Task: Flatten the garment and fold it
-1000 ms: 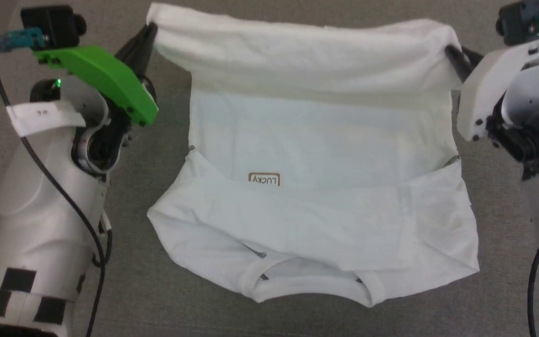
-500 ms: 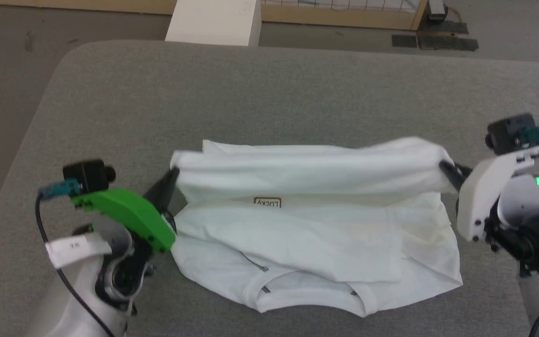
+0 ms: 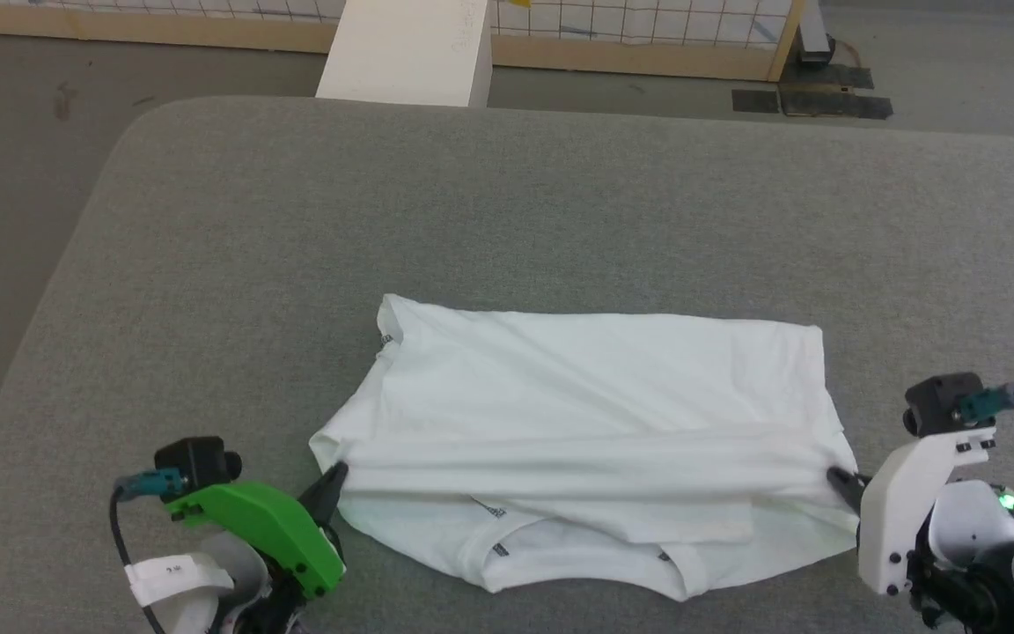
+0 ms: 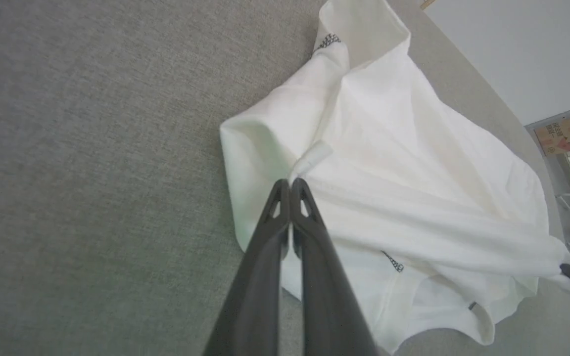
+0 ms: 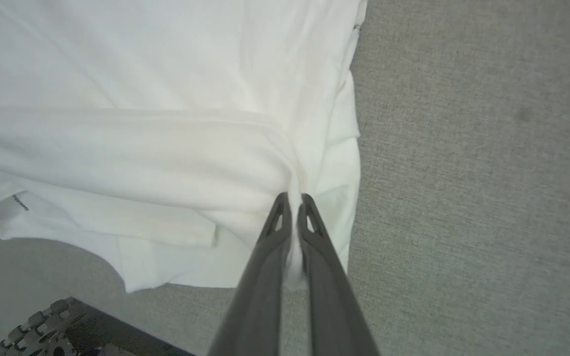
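While the left hand [image 3: 335, 475] and right hand [image 3: 834, 480] each pinch one end of its doubled-over edge, the white shirt [image 3: 595, 414] lies crosswise between them.

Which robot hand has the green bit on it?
The left gripper, pinching the shirt: it has a green bracket, while the right gripper has a white bracket.
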Controlling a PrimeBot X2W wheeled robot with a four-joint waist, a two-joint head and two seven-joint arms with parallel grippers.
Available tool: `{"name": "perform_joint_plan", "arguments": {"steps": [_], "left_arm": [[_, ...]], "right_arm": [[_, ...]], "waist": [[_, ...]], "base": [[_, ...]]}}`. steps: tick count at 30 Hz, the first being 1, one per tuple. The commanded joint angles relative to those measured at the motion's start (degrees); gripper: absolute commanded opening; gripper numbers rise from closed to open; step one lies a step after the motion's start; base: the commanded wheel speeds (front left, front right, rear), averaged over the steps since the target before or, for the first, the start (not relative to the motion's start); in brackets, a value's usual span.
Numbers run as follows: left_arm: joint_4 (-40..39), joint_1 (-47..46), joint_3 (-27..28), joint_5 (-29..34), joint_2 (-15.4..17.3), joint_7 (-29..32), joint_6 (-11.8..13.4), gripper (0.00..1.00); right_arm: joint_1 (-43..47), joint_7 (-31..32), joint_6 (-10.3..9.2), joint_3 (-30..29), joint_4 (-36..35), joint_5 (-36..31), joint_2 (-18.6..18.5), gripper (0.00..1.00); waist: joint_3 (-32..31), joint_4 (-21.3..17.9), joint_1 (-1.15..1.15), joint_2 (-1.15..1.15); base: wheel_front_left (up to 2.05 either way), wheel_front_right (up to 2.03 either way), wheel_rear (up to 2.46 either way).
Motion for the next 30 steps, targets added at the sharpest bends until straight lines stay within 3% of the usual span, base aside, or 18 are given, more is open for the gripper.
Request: {"name": "perform_joint_plan", "arguments": {"steps": [1,9,10,11,12,13,18,25,30], "left_arm": [[0.72,1.14,-0.11,0.24,0.23,0.20,0.56,0.00],[3.81,1.32,-1.77,1.92,0.95,2.17,3.03,0.00],[3.90,1.36,-1.75,1.87,0.91,2.15,3.09,0.08],[4.09,1.43,-1.85,1.90,0.96,2.35,3.25,0.49],[4.22,1.52,-1.92,1.92,1.02,2.46,3.35,0.93],[4.31,1.68,-1.96,1.86,1.07,2.66,3.52,1.00],[3.82,2.53,-2.48,1.62,1.88,4.94,4.57,1.00],[-0.27,3.79,-0.60,0.61,4.50,7.15,7.05,1.00],[-5.88,2.95,3.90,2.39,6.77,0.78,8.26,1.00]], "right_arm": [[1.13,0.57,-0.09,-0.45,0.24,-0.60,-0.05,0.00],[3.24,3.23,-0.09,-0.42,1.00,-0.83,0.58,0.00],[3.35,3.35,-0.09,-0.35,0.92,-0.79,0.63,0.12],[3.48,3.37,-0.09,-0.24,0.78,-0.64,0.68,1.00],[3.62,3.36,-0.09,-0.17,0.67,-0.56,0.71,1.00],[3.82,3.29,-0.09,-0.20,0.42,-0.35,0.80,1.00],[5.17,3.53,-0.09,-1.20,-1.49,1.65,1.05,1.00],[6.72,6.16,-0.09,-7.22,-7.71,6.42,1.99,1.00],[4.10,7.71,-0.09,-11.75,-10.37,6.29,0.98,1.00]], "waist": [[-0.15,-0.03,0.01,0.00],[-1.45,-0.34,0.01,0.00],[-1.60,-0.39,0.01,0.00],[-1.88,-0.48,0.01,0.00],[-2.21,-0.57,0.01,0.00],[-2.49,-0.68,0.01,0.00],[-3.62,-0.90,0.01,0.00],[-4.50,-0.87,0.01,0.00],[-3.67,-0.77,0.01,0.00]], "base": [[0.00,0.00,0.00],[0.00,0.00,0.00],[0.00,0.00,0.00],[0.00,0.00,0.00],[0.00,0.00,0.00],[0.00,0.00,0.00],[0.00,0.00,0.00],[0.00,0.00,0.00],[0.00,0.00,0.00]]}}
